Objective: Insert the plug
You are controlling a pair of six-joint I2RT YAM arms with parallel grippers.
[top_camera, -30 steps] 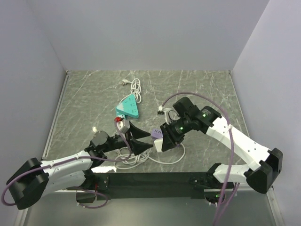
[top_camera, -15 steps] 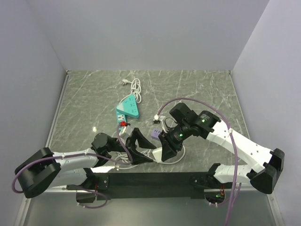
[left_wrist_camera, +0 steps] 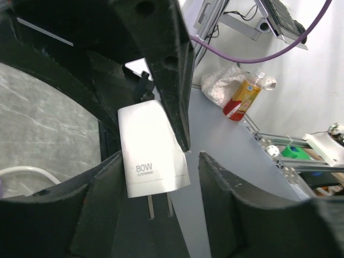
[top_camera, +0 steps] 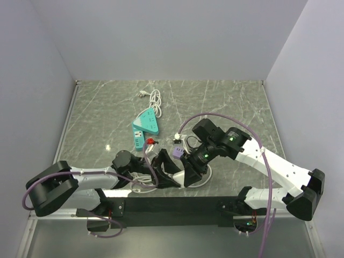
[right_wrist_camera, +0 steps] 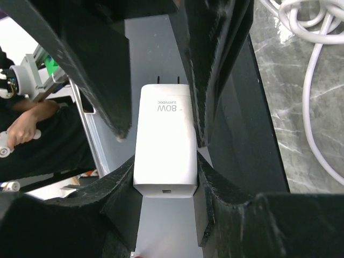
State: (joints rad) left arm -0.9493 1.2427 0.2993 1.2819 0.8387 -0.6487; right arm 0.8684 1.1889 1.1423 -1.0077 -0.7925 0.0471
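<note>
insertion not done: the right claw (right_wrist_camera: pixel 164 161) is clamped on the plug (right_wrist_camera: pixel 164 129), a smooth flat white block with rounded corners and two thin metal prongs, held over the near edge of the marbled table (top_camera: pixel 231 102), well apart from the teal power strip (top_camera: pixel 145 124). the left claw (left_wrist_camera: pixel 160 161) stands apart around it.

table (top_camera: pixel 226 102): power strip (top_camera: pixel 145 124) at 10 o'clock of centre | cable coil (top_camera: pixel 155 99) behind power strip, at 12 o'clock | adapter (top_camera: pixel 177 152) at 4 o'clock of power strip | plug (right_wrist_camera: pixel 164 141) at 6 o'clock of adapter, between fingers of right gripper (right_wrist_camera: pixel 165 161) | left gripper (left_wrist_camera: pixel 160 157) around plug from 9 o'clock side
</note>
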